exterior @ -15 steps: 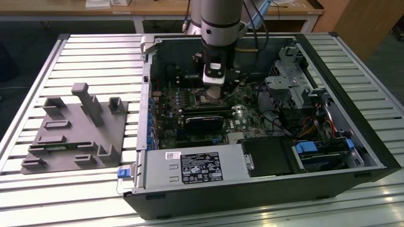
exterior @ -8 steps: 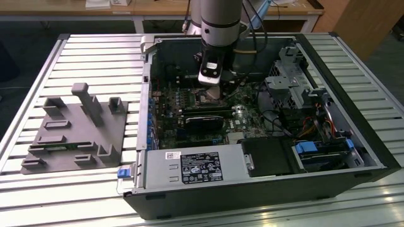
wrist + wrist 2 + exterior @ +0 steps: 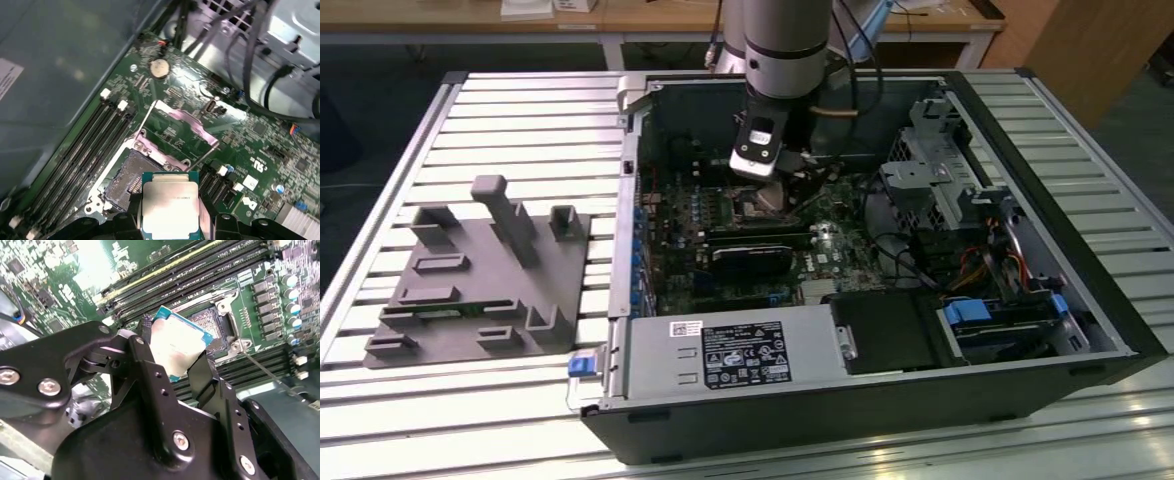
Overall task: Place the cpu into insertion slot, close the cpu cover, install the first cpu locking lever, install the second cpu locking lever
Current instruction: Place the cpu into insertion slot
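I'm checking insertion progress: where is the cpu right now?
In the first wrist view the cpu is clamped in the gripper, held close beside the open insertion slot, not seated in it.

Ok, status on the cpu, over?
Gripper shut on cpu, held over slot, not seated. Slot empty, cover swung open. Nothing between cpu and slot.
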`<state>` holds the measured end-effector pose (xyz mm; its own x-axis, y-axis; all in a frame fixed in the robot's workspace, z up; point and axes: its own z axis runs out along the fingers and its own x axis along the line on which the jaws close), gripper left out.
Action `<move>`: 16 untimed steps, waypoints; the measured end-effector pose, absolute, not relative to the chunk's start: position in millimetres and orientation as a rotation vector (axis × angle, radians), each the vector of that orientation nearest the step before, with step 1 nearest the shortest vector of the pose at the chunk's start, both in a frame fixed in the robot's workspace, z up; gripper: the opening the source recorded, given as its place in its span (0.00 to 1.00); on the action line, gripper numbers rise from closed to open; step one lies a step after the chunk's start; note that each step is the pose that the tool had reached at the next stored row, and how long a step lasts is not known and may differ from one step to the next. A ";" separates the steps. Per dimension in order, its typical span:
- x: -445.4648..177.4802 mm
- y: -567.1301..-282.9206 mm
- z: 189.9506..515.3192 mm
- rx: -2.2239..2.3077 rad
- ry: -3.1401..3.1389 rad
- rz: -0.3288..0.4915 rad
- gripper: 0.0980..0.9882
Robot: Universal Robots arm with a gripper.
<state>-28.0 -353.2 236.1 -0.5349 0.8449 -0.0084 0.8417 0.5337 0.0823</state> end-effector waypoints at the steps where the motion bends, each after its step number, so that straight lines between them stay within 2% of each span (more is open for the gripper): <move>1: -28.0 -353.2 236.0 1.513 2.697 0.104 0.49; 16: -32.2 -351.2 232.1 1.777 2.521 0.093 0.49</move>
